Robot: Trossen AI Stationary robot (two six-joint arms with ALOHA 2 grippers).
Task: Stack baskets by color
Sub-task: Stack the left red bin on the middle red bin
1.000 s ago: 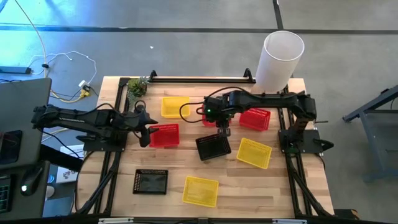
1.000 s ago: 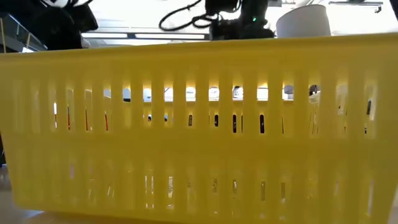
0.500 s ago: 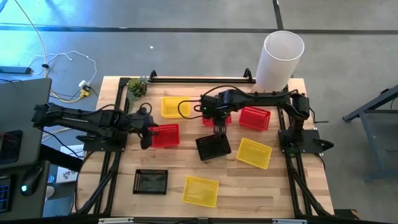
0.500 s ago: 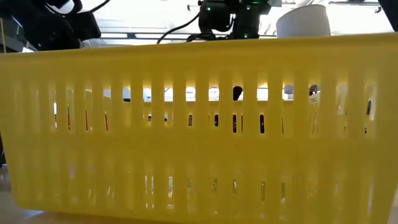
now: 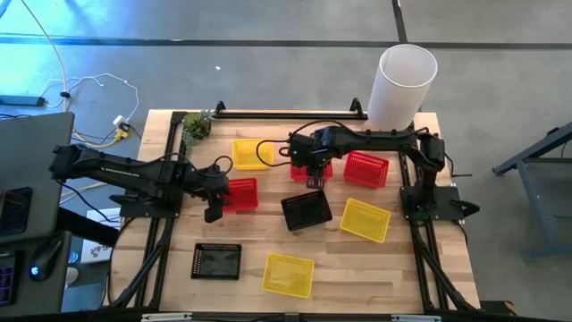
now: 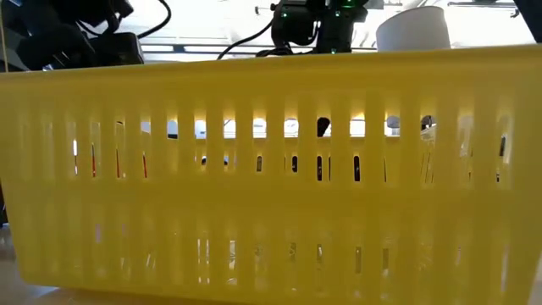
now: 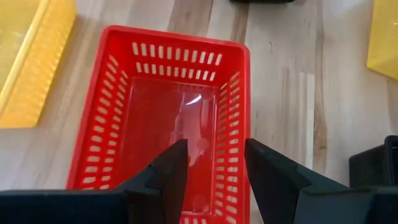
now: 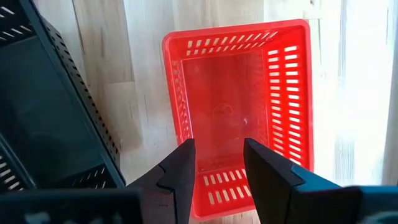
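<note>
My left gripper (image 5: 214, 204) is open at the left end of a red basket (image 5: 238, 193). In its wrist view the fingers stand above that red basket (image 7: 168, 118), one over the inside and one by a long wall (image 7: 244, 118), with no touch showing. My right gripper (image 5: 313, 175) hangs open over a second red basket (image 8: 242, 99), which it mostly hides from above. A third red basket (image 5: 366, 170) sits to the right. Yellow baskets (image 5: 252, 154) (image 5: 365, 219) (image 5: 288, 275) and black baskets (image 5: 307, 210) (image 5: 217, 259) lie singly on the table.
A tall white cylinder (image 5: 402, 85) stands at the far right corner and a small plant (image 5: 197, 125) at the far left. The black basket (image 8: 50, 112) lies right beside my right gripper. In the low view a yellow basket (image 6: 271, 169) blocks nearly everything.
My left gripper has reached out toward the table's right and near side, sunk and tipped further down at the left end of the red basket. My right gripper has shifted a little toward the far left, over its red basket. No basket has moved.
</note>
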